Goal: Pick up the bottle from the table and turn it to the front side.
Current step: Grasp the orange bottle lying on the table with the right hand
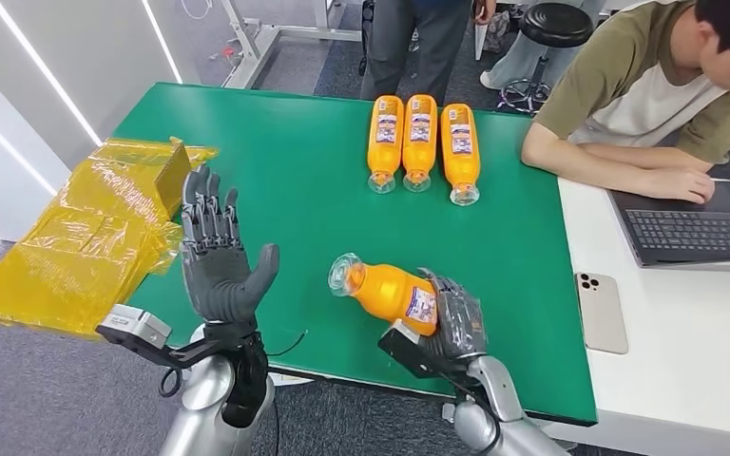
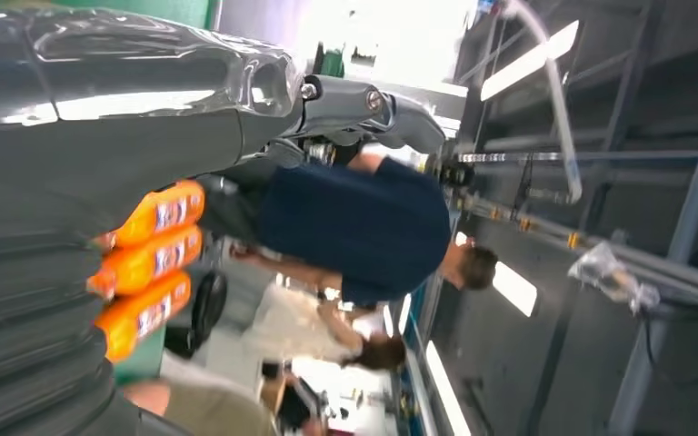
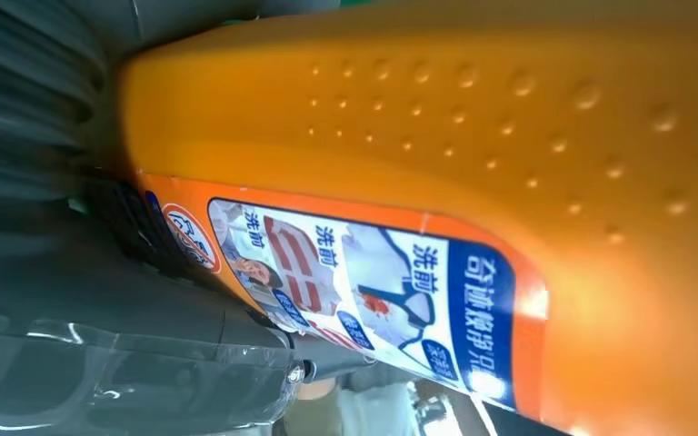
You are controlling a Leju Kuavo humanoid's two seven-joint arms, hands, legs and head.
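My right hand [image 1: 451, 328] grips an orange bottle [image 1: 388, 291] by its base, lifted off the green table [image 1: 276, 171] near the front edge, its clear cap pointing left and slightly away. Close up in the right wrist view, the bottle [image 3: 473, 163] shows its dimpled orange body and a blue, white and red label. My left hand [image 1: 217, 256] is raised over the table's front left, palm up, fingers spread, holding nothing; its grey cover [image 2: 100, 118] shows in the left wrist view.
Three more orange bottles [image 1: 420, 141] lie side by side at the table's far middle. Yellow plastic bags [image 1: 95, 228] cover the left edge. A seated person [image 1: 646, 104] leans on the right side by a laptop [image 1: 694, 233] and a phone [image 1: 601, 312]. Another person stands behind.
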